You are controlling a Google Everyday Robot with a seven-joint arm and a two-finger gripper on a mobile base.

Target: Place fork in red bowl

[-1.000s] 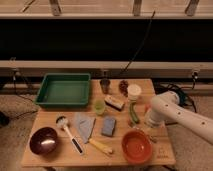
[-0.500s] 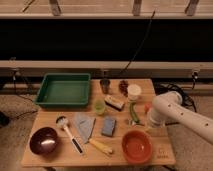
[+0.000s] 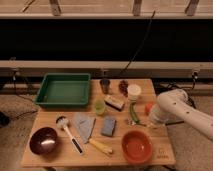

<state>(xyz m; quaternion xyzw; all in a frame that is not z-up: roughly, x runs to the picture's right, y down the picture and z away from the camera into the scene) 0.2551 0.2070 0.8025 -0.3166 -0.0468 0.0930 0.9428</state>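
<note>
**Q:** Where is the end effector logged?

**A:** The end effector (image 3: 150,121) is noted at the right side of the wooden worktop (image 3: 55,156). It sits at the tip of the white arm (image 3: 176,109), which is brought in from the right edge. It is held low, close to the board. Whether it is spread or pressed together cannot be told from this view.

**Q:** And the fork?

**A:** The fork (image 3: 134,122) is recorded as a small shiny sliver lying on the worktop, just left of the end effector. It is found at the near end of a long green vegetable (image 3: 132,110). Contact between the fork and the end effector cannot be judged.

**Q:** The red bowl?

**A:** The red bowl (image 3: 136,146) is set at the front edge, right of centre, just in front of the fork and apart from it. Its glossy inside is turned upward.

**Q:** Other items entered?

**A:** A green tray (image 3: 64,90) is placed at the back left and a maroon bowl (image 3: 43,140) at the front left. A white-headed brush (image 3: 63,121) is laid just right of the maroon bowl. A grey cloth (image 3: 84,125) and a blue sponge (image 3: 108,126) are noted mid-board, with a yellow-handled tool (image 3: 101,146) in front of them. A white cup (image 3: 134,92) is seen at the back right.
</note>
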